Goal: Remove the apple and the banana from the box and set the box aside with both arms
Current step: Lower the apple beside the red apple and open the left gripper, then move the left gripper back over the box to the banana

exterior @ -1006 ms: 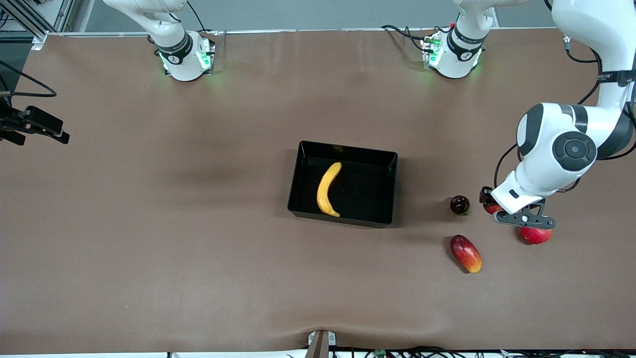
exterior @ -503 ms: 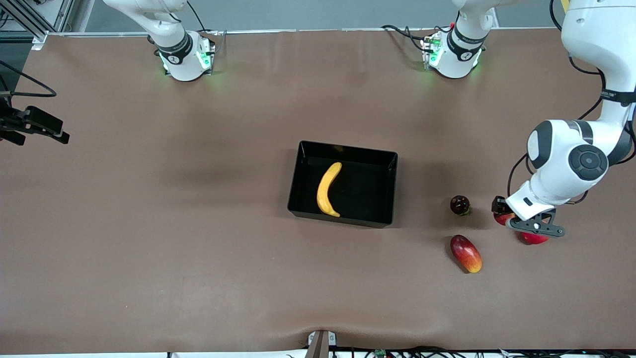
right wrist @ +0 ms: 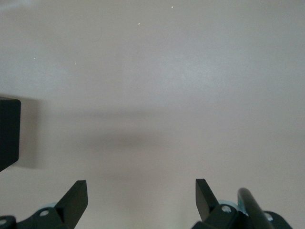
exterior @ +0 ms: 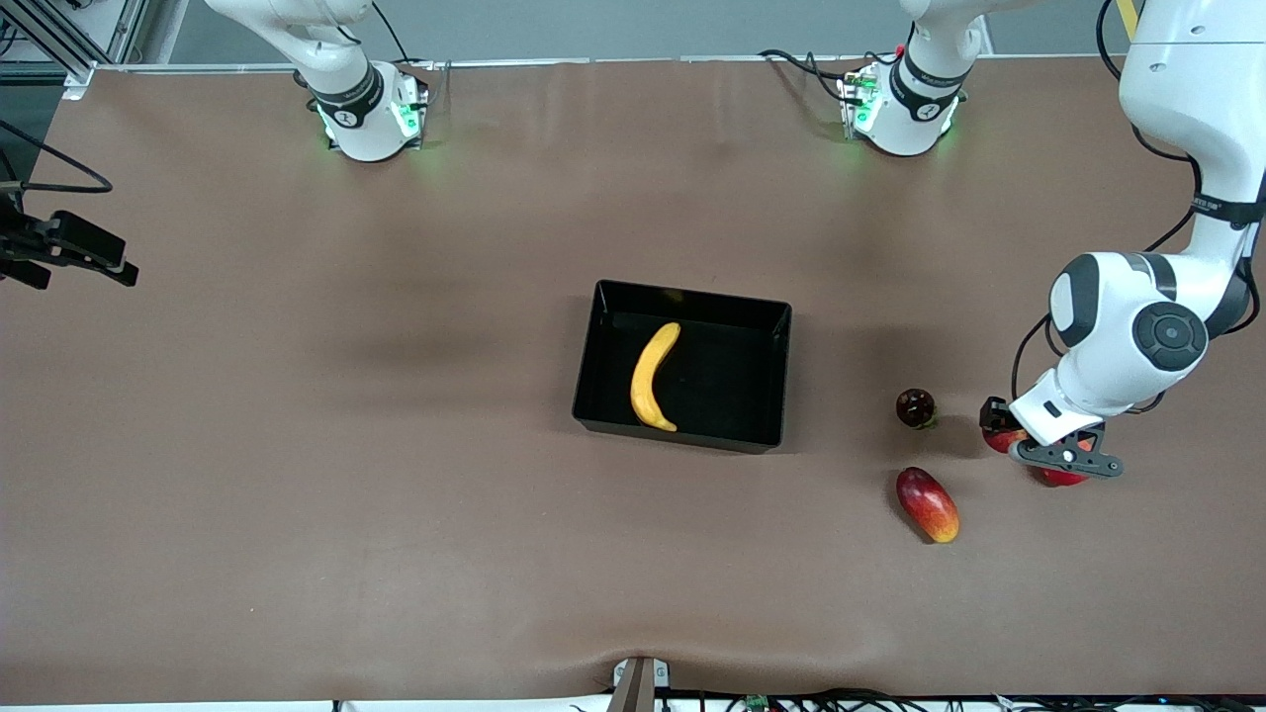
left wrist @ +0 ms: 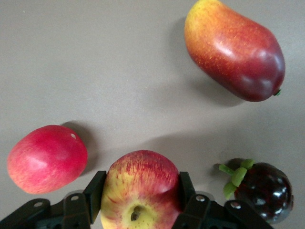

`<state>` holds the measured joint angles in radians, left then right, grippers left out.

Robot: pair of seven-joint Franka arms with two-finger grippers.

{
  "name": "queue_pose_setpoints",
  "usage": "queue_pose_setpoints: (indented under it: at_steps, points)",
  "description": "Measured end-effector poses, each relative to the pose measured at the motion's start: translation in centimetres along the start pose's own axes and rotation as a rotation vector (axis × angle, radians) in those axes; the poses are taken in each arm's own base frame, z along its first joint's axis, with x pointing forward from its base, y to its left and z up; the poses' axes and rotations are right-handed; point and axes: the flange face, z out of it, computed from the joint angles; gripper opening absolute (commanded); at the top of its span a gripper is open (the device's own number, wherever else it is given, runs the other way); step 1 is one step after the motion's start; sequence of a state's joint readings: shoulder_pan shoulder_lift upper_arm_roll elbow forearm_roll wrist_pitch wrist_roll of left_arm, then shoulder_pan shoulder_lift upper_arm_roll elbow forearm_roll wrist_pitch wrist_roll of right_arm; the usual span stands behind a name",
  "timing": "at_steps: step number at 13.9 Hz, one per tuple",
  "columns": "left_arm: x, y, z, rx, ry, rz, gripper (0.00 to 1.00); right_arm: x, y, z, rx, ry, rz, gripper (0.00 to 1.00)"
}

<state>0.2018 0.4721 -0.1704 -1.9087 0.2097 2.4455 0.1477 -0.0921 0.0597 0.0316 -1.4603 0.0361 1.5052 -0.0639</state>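
Observation:
The black box (exterior: 781,371) sits mid-table with the yellow banana (exterior: 653,376) lying in it. Toward the left arm's end of the table, my left gripper (left wrist: 138,183) (exterior: 1034,450) is shut on the red-yellow apple (left wrist: 140,188) (exterior: 1002,440), one finger on each side. The round red fruit (left wrist: 46,158) (exterior: 1063,478) lies close beside it, partly hidden under the hand in the front view. The dark maroon fruit (exterior: 915,407) (left wrist: 264,191) and the mango (exterior: 927,504) (left wrist: 233,47) lie between the gripper and the box. My right gripper (right wrist: 140,195) waits open over bare table.
The brown table (exterior: 297,445) spreads wide around the box. A black device with cables (exterior: 64,252) sticks in at the right arm's end. A black corner (right wrist: 8,136) shows at the edge of the right wrist view.
The left gripper has shifted toward the left arm's end of the table with the apple in it, ending up over the round red fruit. The right arm has not moved.

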Motion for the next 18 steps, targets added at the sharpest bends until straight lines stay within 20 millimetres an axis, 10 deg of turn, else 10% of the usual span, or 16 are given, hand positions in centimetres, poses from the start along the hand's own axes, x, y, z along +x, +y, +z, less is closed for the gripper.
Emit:
queue_pose_setpoints:
  at_steps: [9,13,18]
  points:
    - [-0.9,-0.9,3.9,-0.021,-0.018,-0.011,0.0,0.0,-0.2,0.0,0.0,0.001,-0.004,1.0]
    - [-1.2,-1.4,4.6,-0.026,-0.024,-0.02,1.0,0.0,-0.2,0.0,0.0,0.003,-0.005,1.0]
    - [-0.5,-1.9,2.9,-0.012,0.012,-0.019,1.0,0.0,-0.2,-0.1,0.0,0.003,-0.004,1.0]
